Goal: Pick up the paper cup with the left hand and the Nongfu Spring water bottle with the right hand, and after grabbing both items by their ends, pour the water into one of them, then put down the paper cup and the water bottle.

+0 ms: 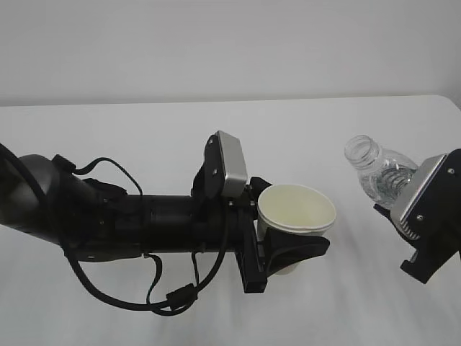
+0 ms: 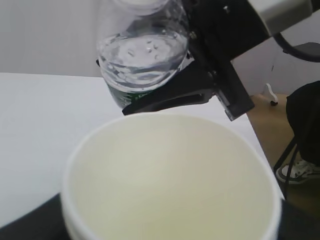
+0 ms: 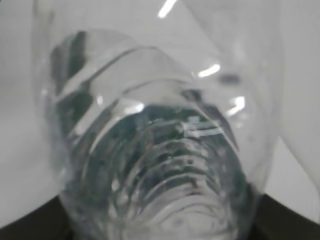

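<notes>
Pale cream paper, rolled at the rim: the paper cup (image 1: 297,209) sits raised off the white table (image 1: 144,130), mouth up and tipped a little toward the camera, held high on its body by the left hand (image 1: 284,254), whose black fingers (image 1: 302,249) pinch it from either side so the open mouth stays clear above them. That high hold still leaves the mouth free as a target. The cup's inside looks dry and empty in the left wrist view. To its right and apart from it, the Nongfu Spring water bottle (image 1: 376,171) is also in the air, tilted with its capless neck leaning toward the cup; the right hand (image 1: 421,238) clamps its lower end, its fingers closed on the ribbed base, so the neck can swing over. The water (image 2: 142,60) rests in the bottle's shoulder, not yet at the lip. The pour appears about to begin; the neck must come over the rim first.
</notes>
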Controlling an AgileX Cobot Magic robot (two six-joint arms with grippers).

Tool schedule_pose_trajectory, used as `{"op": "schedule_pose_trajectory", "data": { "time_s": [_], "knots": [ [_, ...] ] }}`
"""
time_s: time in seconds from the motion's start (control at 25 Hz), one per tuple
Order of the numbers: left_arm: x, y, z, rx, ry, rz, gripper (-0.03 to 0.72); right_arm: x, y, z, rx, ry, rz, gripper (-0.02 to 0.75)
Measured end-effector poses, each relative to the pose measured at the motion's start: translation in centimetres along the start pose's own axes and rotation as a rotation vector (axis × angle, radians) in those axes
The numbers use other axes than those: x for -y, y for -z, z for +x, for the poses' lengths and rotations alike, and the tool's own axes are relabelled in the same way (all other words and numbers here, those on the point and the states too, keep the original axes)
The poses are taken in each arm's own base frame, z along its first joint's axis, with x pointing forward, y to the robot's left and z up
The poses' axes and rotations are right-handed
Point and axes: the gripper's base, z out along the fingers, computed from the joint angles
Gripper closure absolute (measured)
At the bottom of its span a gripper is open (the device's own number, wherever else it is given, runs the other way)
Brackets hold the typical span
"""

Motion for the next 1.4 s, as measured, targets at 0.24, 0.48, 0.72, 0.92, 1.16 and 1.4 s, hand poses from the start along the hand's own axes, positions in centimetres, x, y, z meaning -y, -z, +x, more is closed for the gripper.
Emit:
{"op": "schedule_pose_trajectory", "data": {
  "time_s": [0.24, 0.48, 0.72, 0.92, 1.16, 1.4],
  "knots": [
    [0.25, 0.0, 0.11, -0.011, -0.015, 0.028, 0.217, 0.0, 0.0, 0.0, 0.0, 0.068, 0.0, 0.314],
    [0.31, 0.01, 0.12, -0.013, -0.018, 0.035, 0.217, 0.0, 0.0, 0.0, 0.0, 0.125, 0.0, 0.314],
    [0.34, 0.01, 0.13, -0.014, -0.02, 0.038, 0.217, 0.06, 0.0, -0.07, 0.007, 0.159, 0.007, 0.314],
    [0.34, 0.01, 0.13, -0.014, -0.02, 0.038, 0.217, 0.21, 0.01, -0.25, 0.025, 0.184, 0.026, 0.314],
    [0.35, 0.01, 0.11, -0.012, -0.02, 0.039, 0.217, 0.24, 0.01, -0.31, 0.031, 0.221, 0.03, 0.314],
    [0.36, 0.01, 0.09, -0.01, -0.02, 0.04, 0.217, 0.32, -0.03, -0.4, 0.035, 0.255, 0.033, 0.314]
  ]
}}
